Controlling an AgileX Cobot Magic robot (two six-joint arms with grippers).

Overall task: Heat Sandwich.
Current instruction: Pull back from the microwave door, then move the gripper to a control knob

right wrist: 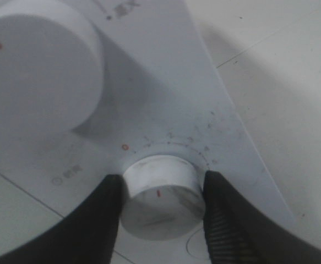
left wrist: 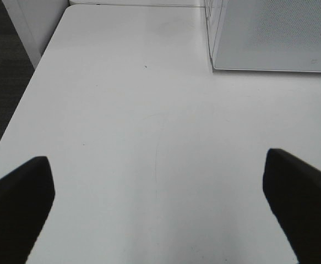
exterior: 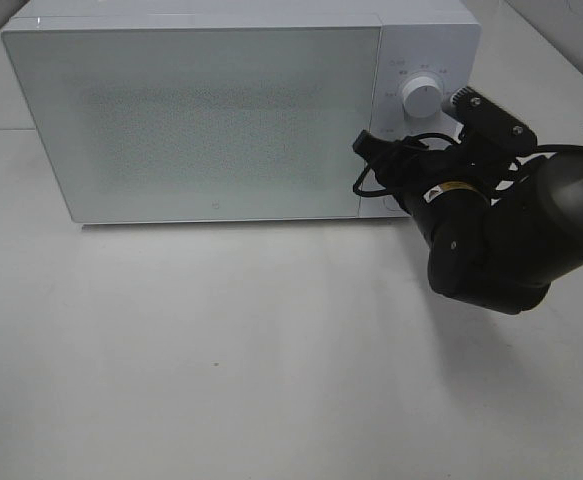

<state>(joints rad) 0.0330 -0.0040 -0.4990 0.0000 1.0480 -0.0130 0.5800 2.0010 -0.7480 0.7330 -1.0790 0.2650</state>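
The white microwave (exterior: 201,120) stands at the back of the table with its door closed. The sandwich is out of view. My right gripper (right wrist: 161,203) is shut on the microwave's lower knob (right wrist: 161,192), one black finger pressed to each side. In the exterior high view my right gripper (exterior: 391,190) covers that knob, just below the upper knob (exterior: 420,98). My left gripper (left wrist: 160,209) hangs wide open over bare table, nothing between its fingers (left wrist: 17,203), and does not show in the exterior high view.
The lower knob's red mark points away from the red zero (right wrist: 125,147) on its dial. The microwave's corner (left wrist: 276,33) lies ahead of my left gripper. The table's left edge (left wrist: 33,88) drops to a dark floor.
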